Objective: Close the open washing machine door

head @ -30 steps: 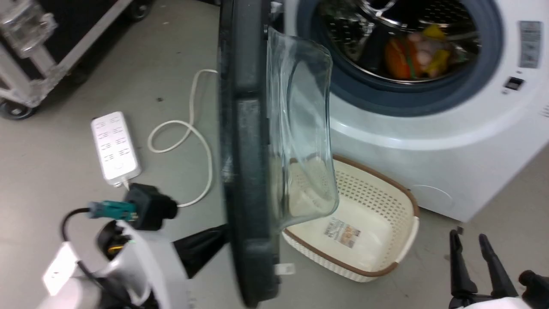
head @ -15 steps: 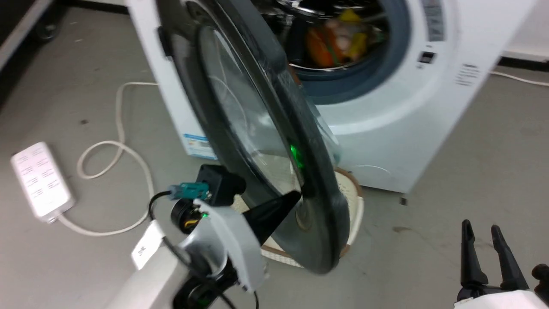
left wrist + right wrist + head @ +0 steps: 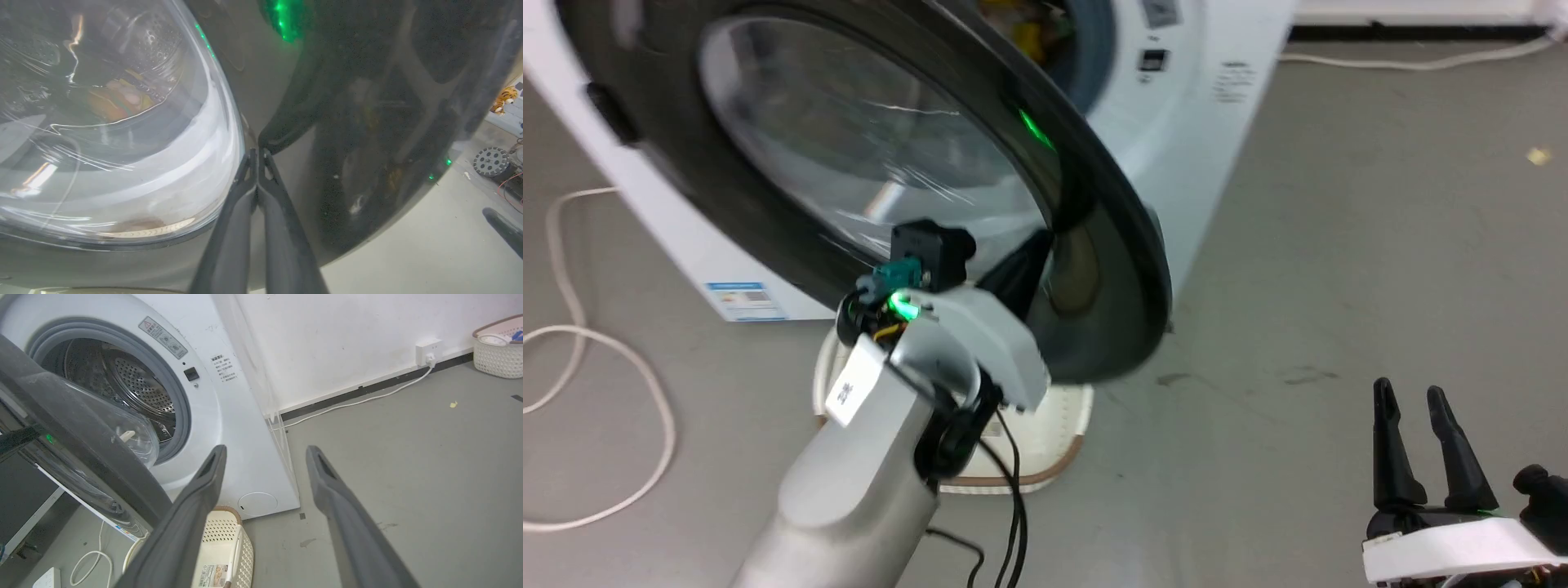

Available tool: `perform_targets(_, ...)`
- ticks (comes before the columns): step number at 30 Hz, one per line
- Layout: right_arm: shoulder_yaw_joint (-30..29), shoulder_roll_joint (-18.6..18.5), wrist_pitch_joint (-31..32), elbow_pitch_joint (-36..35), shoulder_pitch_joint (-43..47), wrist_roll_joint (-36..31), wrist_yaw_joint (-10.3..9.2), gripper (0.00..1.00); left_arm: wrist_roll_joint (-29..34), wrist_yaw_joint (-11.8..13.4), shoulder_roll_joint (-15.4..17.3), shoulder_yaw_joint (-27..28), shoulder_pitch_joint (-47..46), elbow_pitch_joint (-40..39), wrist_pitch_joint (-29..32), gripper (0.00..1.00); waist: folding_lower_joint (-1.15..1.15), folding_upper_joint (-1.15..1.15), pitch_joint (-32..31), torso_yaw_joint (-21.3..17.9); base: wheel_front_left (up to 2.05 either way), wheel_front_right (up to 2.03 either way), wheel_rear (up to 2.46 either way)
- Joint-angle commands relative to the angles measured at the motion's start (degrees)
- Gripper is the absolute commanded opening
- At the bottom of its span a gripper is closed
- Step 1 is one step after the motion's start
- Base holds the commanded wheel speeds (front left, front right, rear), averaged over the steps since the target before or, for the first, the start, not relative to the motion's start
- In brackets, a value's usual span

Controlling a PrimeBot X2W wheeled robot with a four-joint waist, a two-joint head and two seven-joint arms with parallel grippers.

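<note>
Touching door rim (image 3: 1129, 253) — left end effector (image 3: 258, 157)

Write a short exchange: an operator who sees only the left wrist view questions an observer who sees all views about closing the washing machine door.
Operator: Is the washing machine door latched?
Observer: No. In the right wrist view it stands ajar, swung away from the drum opening.
Operator: Where is the right tool?
Observer: Open, over the floor, apart from the door.
</note>
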Motion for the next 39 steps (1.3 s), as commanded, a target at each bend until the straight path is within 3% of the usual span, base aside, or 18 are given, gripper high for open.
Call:
perform_targets(1, 0.4, 0.0, -0.2, -0.2, -1.1, 0.6, 0.06, 1.0, 0.5, 0.8, -1.2, 0.5, -2.3, 2.5, -1.7, 0.0, 0.0, 0.0, 1.6, -3.0, 0.0, 0.0, 0.0)
perform_targets(10, 0.7, 0.0, -0.2, -0.1, -1.3, 1.4, 0.06, 1.0, 0.0, 4.5, -4.7, 3.8, -10.1, 14.9, -9.4, 0.0, 0.0, 0.0, 2.3, -4.3, 0.0, 0.0, 0.0)
perform_targets(19, 0.4, 0.0, -0.2, 0.5, 0.2, 0.3, 0.06, 1.0, -7.0, 1.1, -5.8, 5.7, -9.4, 17.9, -8.7, 0.0, 0.0, 0.0, -3.1, -1.5, 0.0, 0.0, 0.0)
perform_targets(22, 0.4, 0.0, -0.2, 0.8, 1.5, -0.5, 0.06, 1.0, -8.7, 1.4, -4.3, 8.2, -7.5, 14.9, -10.4, 0.0, 0.0, 0.0, -6.0, -0.1, 0.0, 0.0, 0.0)
perform_targets(28, 1.3, 0.0, -0.2, 1.2, 2.5, -2.1, 0.06, 1.0, -9.1, 5.6, 1.2, 14.3, -1.0, 7.5, -15.8, 0.0, 0.0, 0.0, -9.9, 1.4, 0.0, 0.0, 0.0)
perform_targets(32, 1.7, 0.0, -0.2, 1.2, 2.3, -2.6, 0.06, 1.0, -5.8, 7.5, 4.4, 15.9, 2.8, 3.2, -17.8, 0.0, 0.0, 0.0, -10.9, 1.6, 0.0, 0.0, 0.0)
perform_targets(34, 2.1, 0.0, -0.2, 1.5, 2.4, -3.0, 0.06, 1.0, -1.0, 8.6, 7.4, 16.4, 7.1, -1.0, -18.6, 0.0, 0.0, 0.0, -11.9, 1.9, 0.0, 0.0, 0.0)
perform_targets(39, 2.4, 0.0, -0.2, 1.7, 2.7, -3.4, 0.06, 1.0, 5.4, 10.2, 9.6, 18.1, 12.8, -6.5, -18.7, 0.0, 0.0, 0.0, -12.9, 2.3, 0.0, 0.0, 0.0)
